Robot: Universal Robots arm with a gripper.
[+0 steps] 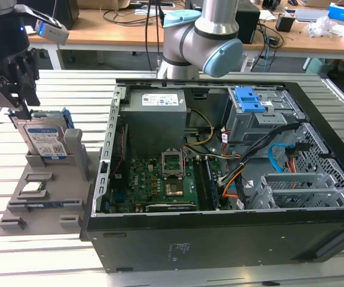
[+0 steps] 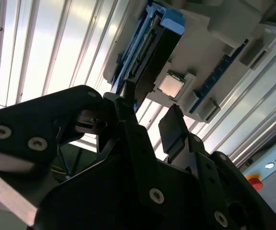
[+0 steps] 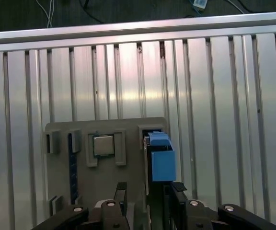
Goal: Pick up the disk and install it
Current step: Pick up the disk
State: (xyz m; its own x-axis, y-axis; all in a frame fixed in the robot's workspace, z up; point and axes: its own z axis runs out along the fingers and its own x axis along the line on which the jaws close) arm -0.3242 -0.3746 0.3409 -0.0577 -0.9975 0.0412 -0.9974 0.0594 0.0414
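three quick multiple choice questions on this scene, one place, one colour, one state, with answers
1. Where is the disk?
A) in the grey holder, at the exterior view's left of the computer case
B) inside the case
C) on the desk

2. The disk's carrier bracket is:
A) red
B) blue
C) green

3. The pincer is:
A) shut on the disk
B) open, astride the disk
C) shut on a cable

Answers: 1 A, it stands on edge there; 2 B, blue in the first wrist view; 3 B, its fingers stand apart either side.
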